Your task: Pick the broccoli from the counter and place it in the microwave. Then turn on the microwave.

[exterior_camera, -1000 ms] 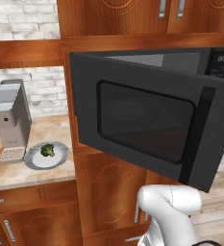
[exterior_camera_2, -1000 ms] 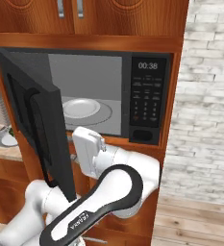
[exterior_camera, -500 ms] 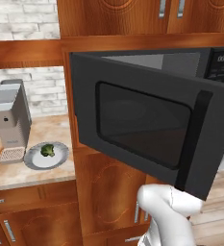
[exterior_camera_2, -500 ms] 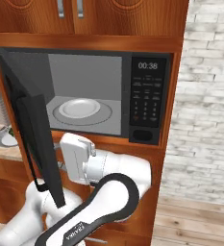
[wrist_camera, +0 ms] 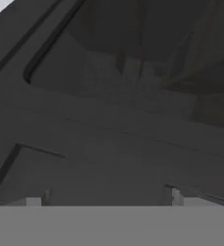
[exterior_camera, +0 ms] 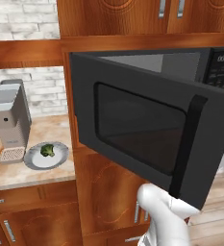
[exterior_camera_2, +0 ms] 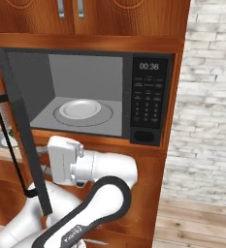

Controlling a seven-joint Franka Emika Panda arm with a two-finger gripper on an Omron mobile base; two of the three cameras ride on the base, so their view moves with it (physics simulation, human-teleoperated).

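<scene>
The broccoli (exterior_camera: 47,150) lies on a round grey plate (exterior_camera: 36,162) on the counter (exterior_camera: 31,175), far left of the arm. The black microwave (exterior_camera_2: 148,97) stands open, and its grey interior holds a glass turntable (exterior_camera_2: 80,109). Its door (exterior_camera: 142,134) is swung wide, with the vertical handle (exterior_camera: 186,144) on the outer face. My gripper (wrist_camera: 107,199) is open, fingertips wide apart with nothing between them, right against the door's dark inner face (wrist_camera: 113,120). The white hand (exterior_camera_2: 63,160) sits just below the microwave opening, pressed to the door's edge (exterior_camera_2: 24,140).
A grey coffee machine (exterior_camera: 10,120) stands on the counter beside the plate. Reddish wooden cabinets (exterior_camera: 108,192) run above and below the microwave. A brick wall (exterior_camera_2: 211,97) and wooden floor (exterior_camera_2: 201,223) lie to the right. The open door juts out over the arm.
The microwave door has swung further open, and my hand has moved left with it against its inner face. The broccoli and plate have not moved.
</scene>
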